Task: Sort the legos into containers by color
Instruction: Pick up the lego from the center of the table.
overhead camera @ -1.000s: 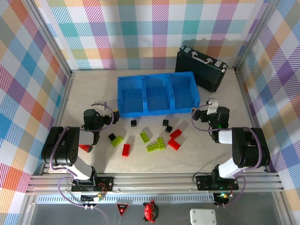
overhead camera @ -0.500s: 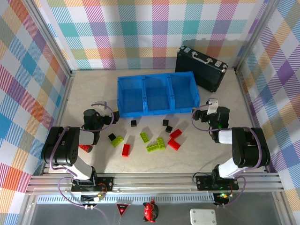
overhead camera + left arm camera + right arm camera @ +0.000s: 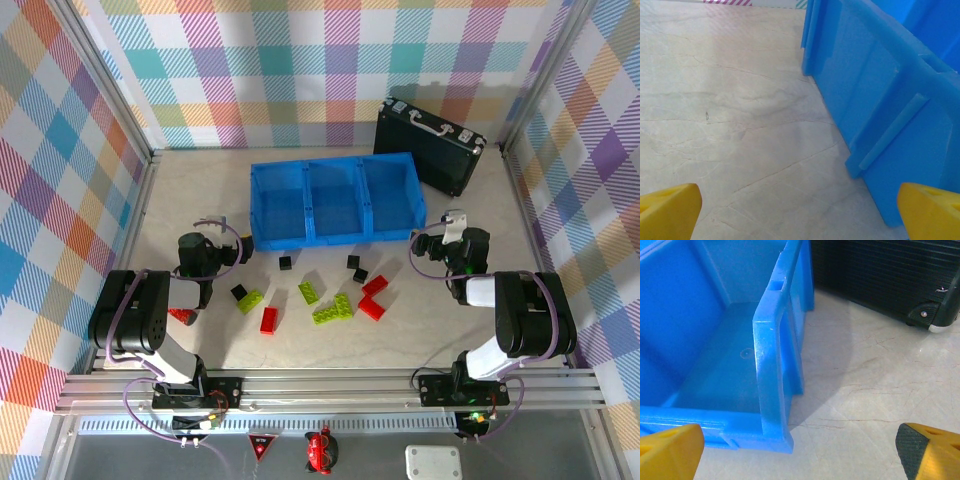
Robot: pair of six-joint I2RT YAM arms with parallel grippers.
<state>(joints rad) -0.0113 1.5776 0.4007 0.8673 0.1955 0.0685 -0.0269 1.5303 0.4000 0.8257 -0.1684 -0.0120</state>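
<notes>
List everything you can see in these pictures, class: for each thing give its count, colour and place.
tray: one, bright blue, three compartments, middle of the table towards the back.
case: one, black with a metal handle, behind the tray's right end.
black bricks: four, scattered in front of the tray.
green bricks: four, lime, in front of the tray.
red bricks: four, three among the others, one by the left arm.
table: one, pale marbled.
walls: pastel checked, on three sides.
left gripper: yellow-tipped, open, near the tray's front left corner.
right gripper: yellow-tipped, open, near the tray's front right corner.
</notes>
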